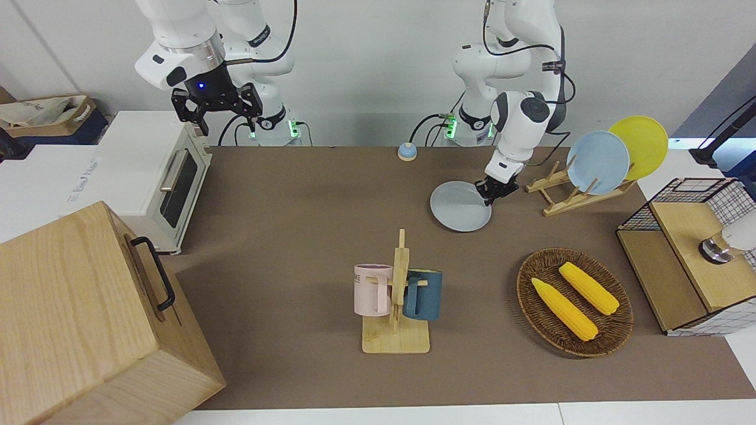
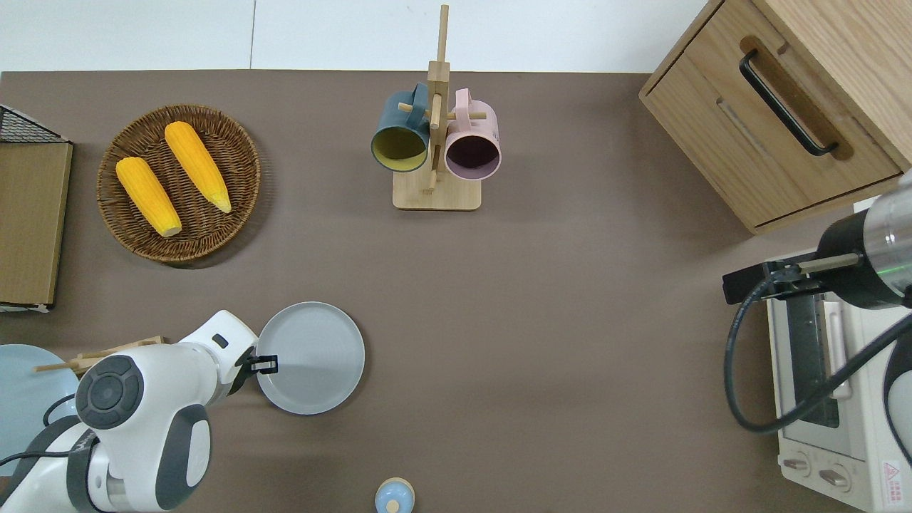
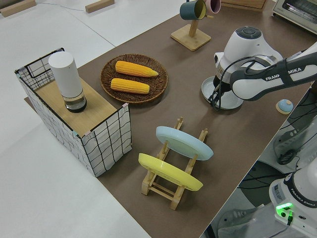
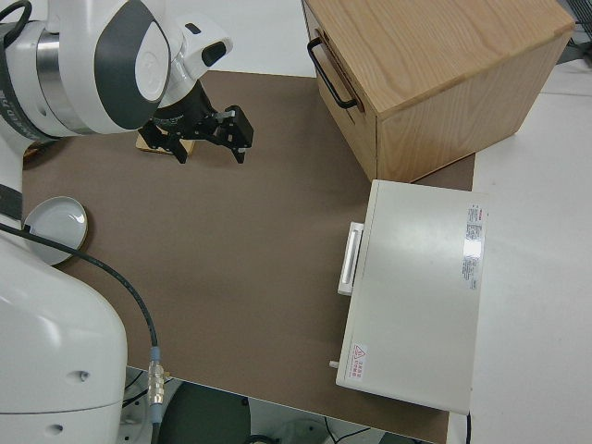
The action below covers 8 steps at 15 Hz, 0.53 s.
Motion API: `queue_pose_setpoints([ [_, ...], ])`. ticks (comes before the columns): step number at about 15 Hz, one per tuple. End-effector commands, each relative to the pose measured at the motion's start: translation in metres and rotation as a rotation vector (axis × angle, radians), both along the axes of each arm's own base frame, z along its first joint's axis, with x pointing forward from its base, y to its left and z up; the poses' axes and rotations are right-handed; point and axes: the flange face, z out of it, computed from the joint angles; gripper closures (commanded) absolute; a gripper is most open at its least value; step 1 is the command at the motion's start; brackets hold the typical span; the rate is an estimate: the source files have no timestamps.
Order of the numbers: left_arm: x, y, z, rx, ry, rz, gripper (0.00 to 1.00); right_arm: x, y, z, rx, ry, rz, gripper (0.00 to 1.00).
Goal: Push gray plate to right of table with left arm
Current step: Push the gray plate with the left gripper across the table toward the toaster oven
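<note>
**A:** Starting from the right arm's end of the bench (image 2: 570, 320): what is happening there?

**B:** The right arm is parked, with the right end effector (image 1: 217, 109) spread wide and holding nothing. The toaster oven (image 1: 147, 171) is sitting at that end, against the edge nearest the robots.

**A:** And the gray plate (image 2: 313, 360)?

**B:** It is lying flat on the bench toward the left arm's end, closer to the robots' edge than the mug stand (image 1: 397, 307) and well apart from it. The left end effector (image 2: 265, 365) is gripping the plate's rim, on the side facing the left arm's end. It is narrow. The wooden plate rack (image 1: 567, 192) is standing just beside the arm.

**A:** So the push is only getting going?

**B:** I am judging it so, since most of the bench is lying between the plate and the right arm's end.

**A:** What could go wrong?

**B:** The contact is a small point on a round rim. If it is off-centre, the plate could be spinning and curving away, toward the small bell (image 1: 406, 151) at the robots' edge or out toward the mug stand. If the tip is riding too high, it could be slipping over the shallow rim and leaving the plate where it is.
</note>
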Motion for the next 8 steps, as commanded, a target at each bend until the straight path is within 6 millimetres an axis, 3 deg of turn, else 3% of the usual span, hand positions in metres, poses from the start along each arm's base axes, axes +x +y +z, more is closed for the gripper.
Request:
queue_pose_setpoints([
  [1, -0.004, -0.002, -0.008, -0.003, -0.002, 0.022, 1.0, -0.003, -0.003, 0.003, 0.007, 0.004, -0.003, 0.017],
  [2, -0.004, -0.005, -0.008, -0.003, -0.002, 0.04, 1.0, -0.004, -0.002, 0.003, 0.007, 0.004, -0.002, 0.017],
  [8, -0.009, -0.091, -0.019, -0.015, 0.008, 0.061, 1.0, -0.004, -0.002, 0.003, 0.007, 0.006, -0.002, 0.017],
])
